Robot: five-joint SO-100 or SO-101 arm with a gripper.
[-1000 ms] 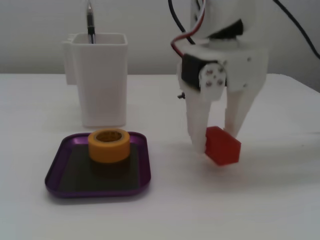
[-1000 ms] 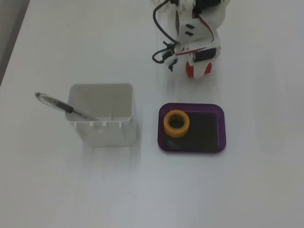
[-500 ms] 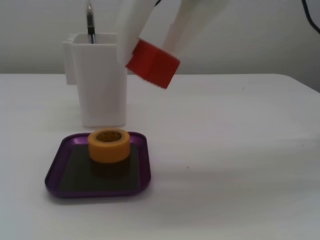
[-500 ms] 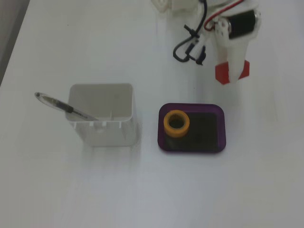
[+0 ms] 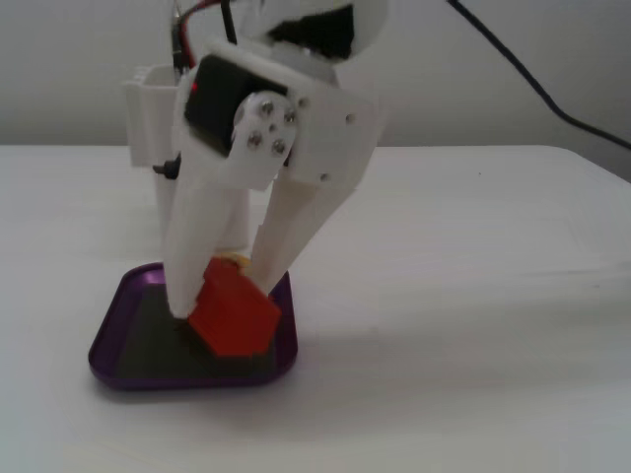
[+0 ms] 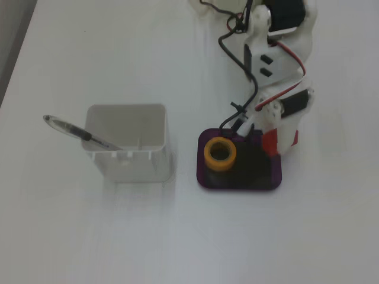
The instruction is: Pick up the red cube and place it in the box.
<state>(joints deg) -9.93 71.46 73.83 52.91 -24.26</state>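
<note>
The red cube (image 5: 234, 313) hangs tilted between my white gripper's (image 5: 222, 299) two fingers, with its lower corner at or just above the dark bottom of the purple box (image 5: 110, 345). The gripper is shut on the cube. In the other fixed view, seen from above, the red cube (image 6: 271, 142) sits at the right edge of the box (image 6: 202, 176), under the gripper (image 6: 276, 137). Most of the cube is hidden by the arm there.
A yellow-orange tape roll (image 6: 220, 154) lies in the left part of the box; the whole of it (image 5: 233, 260) shows in the view from above. A tall white container (image 6: 127, 145) with a pen (image 6: 76, 131) stands left of the box. A black cable (image 5: 537, 89) runs behind.
</note>
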